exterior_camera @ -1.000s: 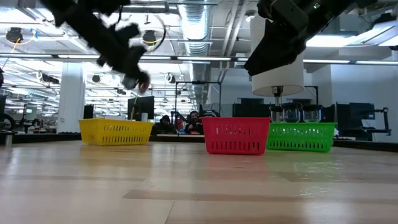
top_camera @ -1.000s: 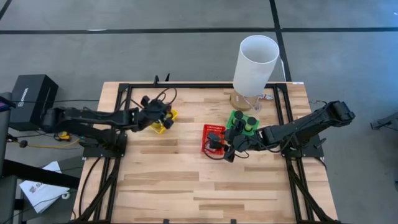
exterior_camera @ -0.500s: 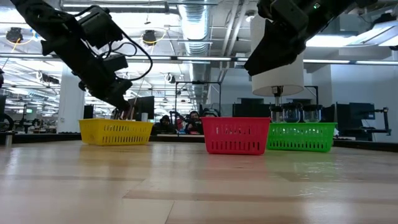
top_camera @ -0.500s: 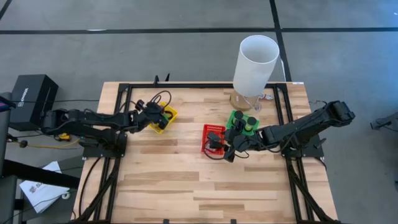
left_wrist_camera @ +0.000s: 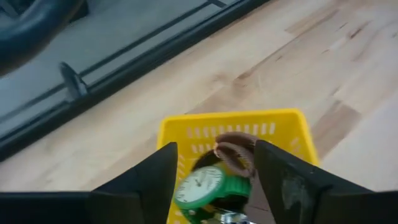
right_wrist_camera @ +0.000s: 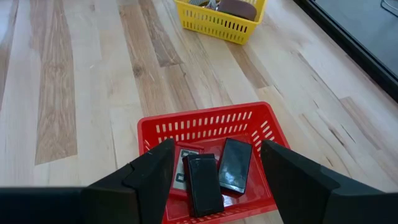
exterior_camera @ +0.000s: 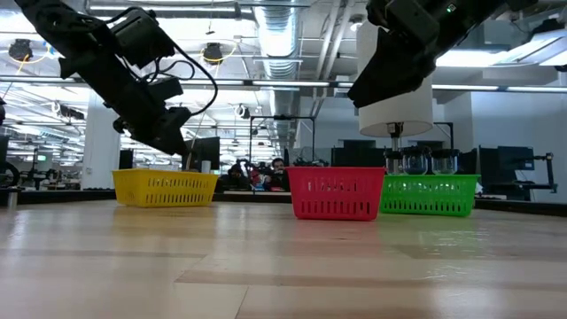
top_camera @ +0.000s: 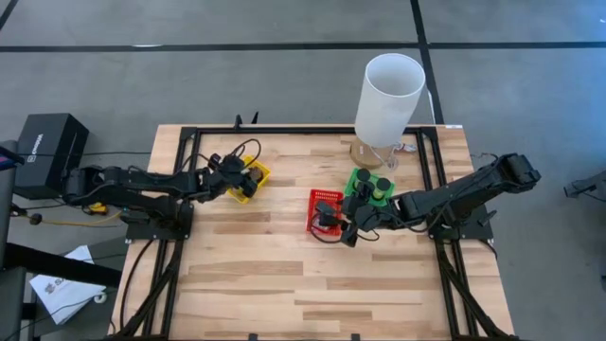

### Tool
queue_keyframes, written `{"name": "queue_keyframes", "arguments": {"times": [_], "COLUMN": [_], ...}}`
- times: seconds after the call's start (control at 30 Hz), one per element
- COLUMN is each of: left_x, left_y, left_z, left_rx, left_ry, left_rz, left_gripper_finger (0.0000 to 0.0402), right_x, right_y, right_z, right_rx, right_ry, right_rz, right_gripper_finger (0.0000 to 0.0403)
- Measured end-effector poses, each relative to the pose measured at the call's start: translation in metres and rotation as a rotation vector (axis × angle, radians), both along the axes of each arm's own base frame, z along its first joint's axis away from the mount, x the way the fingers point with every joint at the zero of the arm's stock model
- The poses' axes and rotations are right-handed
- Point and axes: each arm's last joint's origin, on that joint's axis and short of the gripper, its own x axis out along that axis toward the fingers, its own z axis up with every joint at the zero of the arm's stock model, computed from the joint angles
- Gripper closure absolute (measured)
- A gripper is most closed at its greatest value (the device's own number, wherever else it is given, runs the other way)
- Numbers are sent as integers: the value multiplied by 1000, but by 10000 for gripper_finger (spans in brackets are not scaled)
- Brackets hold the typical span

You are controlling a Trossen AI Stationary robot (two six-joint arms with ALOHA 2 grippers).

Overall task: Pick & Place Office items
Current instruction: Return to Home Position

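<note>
Left tool [left_wrist_camera: 216, 163] first: fingers spread wide, nothing between them, hanging low over the yellow basket [left_wrist_camera: 249, 116], which stands well apart from the red basket [right_wrist_camera: 205, 121] on the left arm's side. Down in that yellow basket there's a green watch [left_wrist_camera: 202, 185] with a white dial, and a brown strap [left_wrist_camera: 235, 155] curled up right against it.

Over to the right tool [right_wrist_camera: 216, 149]: fingers parted wide here too, empty, poised directly above the red basket. Inside the red basket lie two flat black slabs [right_wrist_camera: 235, 165] side by side, and a small red-framed piece [right_wrist_camera: 181, 171] tucked partly under the slab nearer the worktop's front edge.

From above, the green basket [top_camera: 358, 197] sits just beside the red basket, toward the worktop's far edge on the right arm's side, with black short cylinders [top_camera: 363, 177] standing in it. Beyond that, farther from the red basket, the tall white cylinder [top_camera: 388, 95] rises at the back of the wooden worktop [top_camera: 284, 275].
</note>
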Motion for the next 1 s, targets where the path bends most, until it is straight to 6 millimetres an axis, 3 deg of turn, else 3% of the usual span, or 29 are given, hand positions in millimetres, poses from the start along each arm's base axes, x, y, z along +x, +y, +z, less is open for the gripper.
{"name": "queue_keyframes", "arguments": {"times": [0.27,0.53,0.73,0.87,1.0], "left_x": [1,-18,-42,-59,-75], "left_y": [-13,-31,-42,-48,-49], "left_z": [13,51,79,94,95], "left_rx": [13,147,249,294,364], "left_ry": [-84,-187,-294,-395,-435], "left_rz": [-76,-243,-422,-554,-604], "left_gripper_finger": [186,245,307,336,354], "right_x": [-2,-30,-58,-80,-101], "right_y": [-1,-7,-15,-15,-22], "right_z": [4,31,56,41,28], "right_rx": [-23,-96,-164,-236,-264], "right_ry": [-2,10,-42,-62,-173], "right_rz": [20,84,153,364,395], "right_gripper_finger": [173,189,258,319,369]}}
